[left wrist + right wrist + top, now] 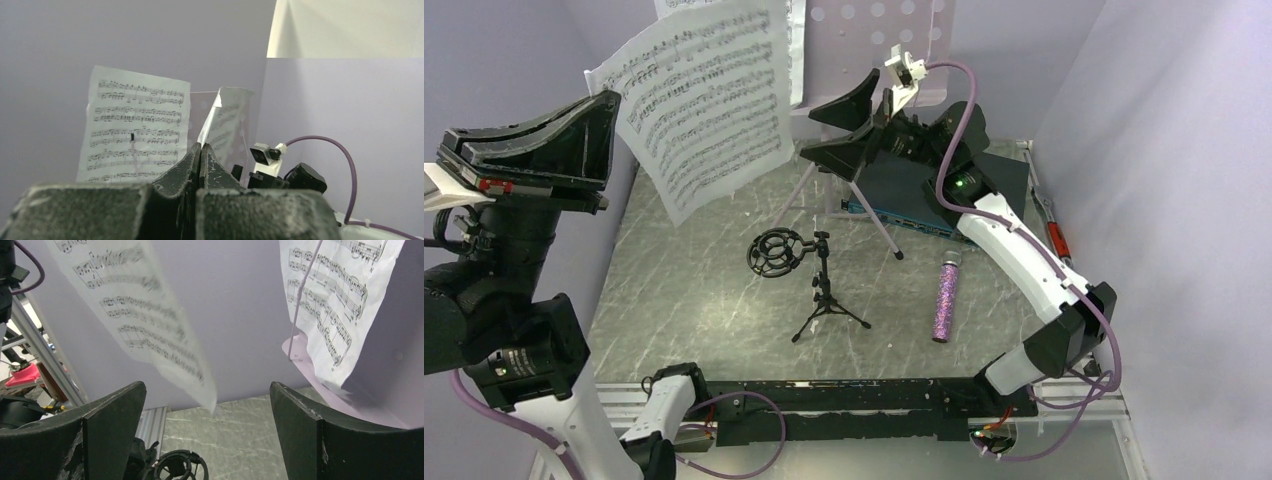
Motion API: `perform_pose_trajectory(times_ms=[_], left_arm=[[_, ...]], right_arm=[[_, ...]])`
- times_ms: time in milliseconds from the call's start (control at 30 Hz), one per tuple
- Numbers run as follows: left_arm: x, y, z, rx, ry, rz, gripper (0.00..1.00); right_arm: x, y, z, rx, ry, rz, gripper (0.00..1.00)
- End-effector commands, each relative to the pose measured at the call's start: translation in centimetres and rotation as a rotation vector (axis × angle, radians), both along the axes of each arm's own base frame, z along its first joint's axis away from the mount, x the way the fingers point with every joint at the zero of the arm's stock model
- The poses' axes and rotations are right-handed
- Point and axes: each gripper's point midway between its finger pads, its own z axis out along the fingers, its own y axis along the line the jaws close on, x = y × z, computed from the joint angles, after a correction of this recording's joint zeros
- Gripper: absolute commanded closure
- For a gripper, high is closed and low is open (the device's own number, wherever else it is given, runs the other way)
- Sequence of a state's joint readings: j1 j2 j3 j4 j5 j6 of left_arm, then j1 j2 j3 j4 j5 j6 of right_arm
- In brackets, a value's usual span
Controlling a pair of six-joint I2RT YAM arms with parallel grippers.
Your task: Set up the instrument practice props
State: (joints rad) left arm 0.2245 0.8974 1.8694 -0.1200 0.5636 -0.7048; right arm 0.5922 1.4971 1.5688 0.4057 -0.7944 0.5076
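grey marbled table | left claw closed | right claw wide open near music stand | page between claws

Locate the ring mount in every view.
Top external: ring mount near the middle of the table, left of its tripod.
Left wrist: not in view.
Right wrist: ring mount at the bottom edge, left of centre.
Shared landmark: the tilted music page, seen in all three.
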Motion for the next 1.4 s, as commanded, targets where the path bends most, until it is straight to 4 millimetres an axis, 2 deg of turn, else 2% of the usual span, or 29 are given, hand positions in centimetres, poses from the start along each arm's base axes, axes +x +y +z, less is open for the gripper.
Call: perform_pose_trajectory(times_ms=[0,167,267,367,400,433,533,633,667,733,800,833,867,900,933,967,1033,1133,1367], left_arm=[[0.3,-1.1,-0.3,-0.005,0.008,-0.109,0.97],[2.3,-1.7,-1.6,-0.033,0.057,-0.221,0.97],[3.9,-1.7,-2.8,-0.062,0.114,-0.272,0.97],[5.2,-1.6,-3.8,-0.085,0.148,-0.300,0.97],[5.7,-1.5,-4.1,-0.092,0.164,-0.305,0.97],[6.2,-1.5,-4.5,-0.097,0.183,-0.310,0.97],[7.5,-1.5,-5.6,-0.105,0.231,-0.336,0.97],[8.9,-1.6,-6.8,-0.107,0.276,-0.363,0.97],[9.3,-1.6,-7.2,-0.106,0.294,-0.372,0.97],[10.1,-1.6,-8.0,-0.106,0.324,-0.390,0.97],[10.4,-1.8,-8.6,-0.090,0.335,-0.409,0.89],[10.4,-2.0,-8.9,-0.073,0.334,-0.415,0.81],[10.6,-2.0,-9.4,-0.058,0.345,-0.415,0.67],[10.7,-2.1,-9.9,-0.042,0.356,-0.409,0.48],[10.6,-2.1,-10.2,-0.021,0.362,-0.400,0.33],[10.8,-2.1,-10.8,-0.005,0.377,-0.391,0.25],[10.9,-2.2,-11.8,0.027,0.406,-0.382,0.17],[11.0,-2.5,-13.2,0.071,0.423,-0.405,0.18],[10.7,-4.0,-15.3,0.123,0.430,-0.566,0.37]], right_arm=[[-1.6,-0.7,4.4,0.081,-0.119,0.031,0.01],[-2.1,-0.8,5.8,0.094,-0.166,0.049,0.01],[-3.4,-0.9,6.6,0.121,-0.208,0.101,0.02],[-4.7,-0.7,6.8,0.129,-0.217,0.161,0.08],[-5.0,-0.7,6.8,0.128,-0.221,0.179,0.14],[-5.3,-0.6,6.8,0.126,-0.223,0.193,0.24],[-5.6,-0.4,6.7,0.121,-0.215,0.213,0.67],[-5.5,-0.4,6.5,0.116,-0.201,0.200,0.96],[-5.3,-0.4,6.4,0.113,-0.196,0.188,1.00],[-5.0,-0.6,6.5,0.115,-0.184,0.162,1.00],[-4.9,-0.7,6.8,0.113,-0.177,0.144,1.00],[-5.0,-0.8,6.9,0.111,-0.178,0.137,1.00],[-5.2,-1.0,7.2,0.111,-0.184,0.131,1.00],[-5.2,-1.2,7.4,0.112,-0.191,0.120,1.00],[-5.3,-1.4,7.6,0.114,-0.196,0.109,1.00],[-5.5,-1.7,7.7,0.115,-0.198,0.098,1.00],[-5.8,-2.1,7.9,0.115,-0.204,0.083,1.00],[-6.4,-2.5,8.2,0.112,-0.206,0.077,1.00],[-6.7,-2.7,8.8,0.108,-0.182,0.084,1.00]])
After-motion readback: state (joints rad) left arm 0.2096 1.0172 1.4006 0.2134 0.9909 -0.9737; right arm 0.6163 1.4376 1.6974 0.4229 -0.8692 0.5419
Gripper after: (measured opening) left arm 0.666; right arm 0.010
